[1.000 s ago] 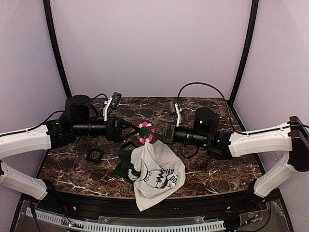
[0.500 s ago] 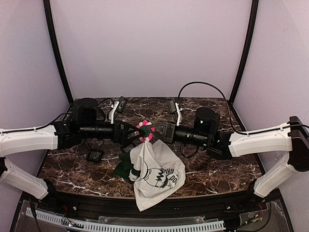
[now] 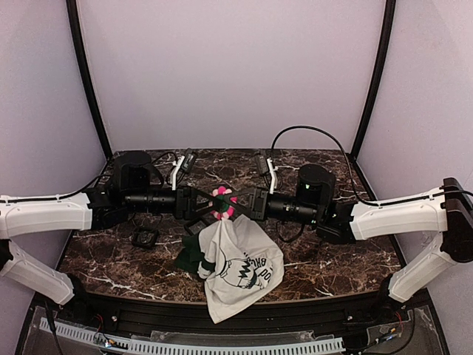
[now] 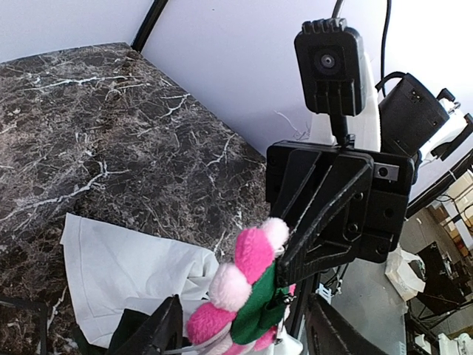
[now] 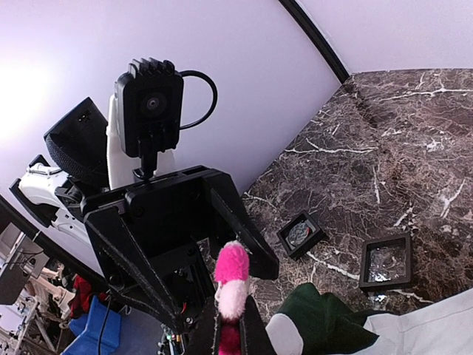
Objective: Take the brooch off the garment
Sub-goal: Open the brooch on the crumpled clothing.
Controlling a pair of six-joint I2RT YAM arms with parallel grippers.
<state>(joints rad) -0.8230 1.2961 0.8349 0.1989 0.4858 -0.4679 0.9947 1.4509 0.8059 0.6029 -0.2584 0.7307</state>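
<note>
Risk at pinch: your right hand (image 3: 236,210) clamped the brooch itself above the bench (image 3: 332,259), your left hand (image 3: 210,207) stood part open astride the brooch, and an off-centre closure could have caught cloth and torn it.

We are looking at a robot lab test booth: plain pale walls (image 3: 229,74) and black poles (image 3: 86,81) close in a marble-patterned table (image 3: 340,255), a left arm (image 3: 44,213) and a right arm (image 3: 399,213) sit mounted at its near edge, cables (image 3: 304,127) trailing.
</note>
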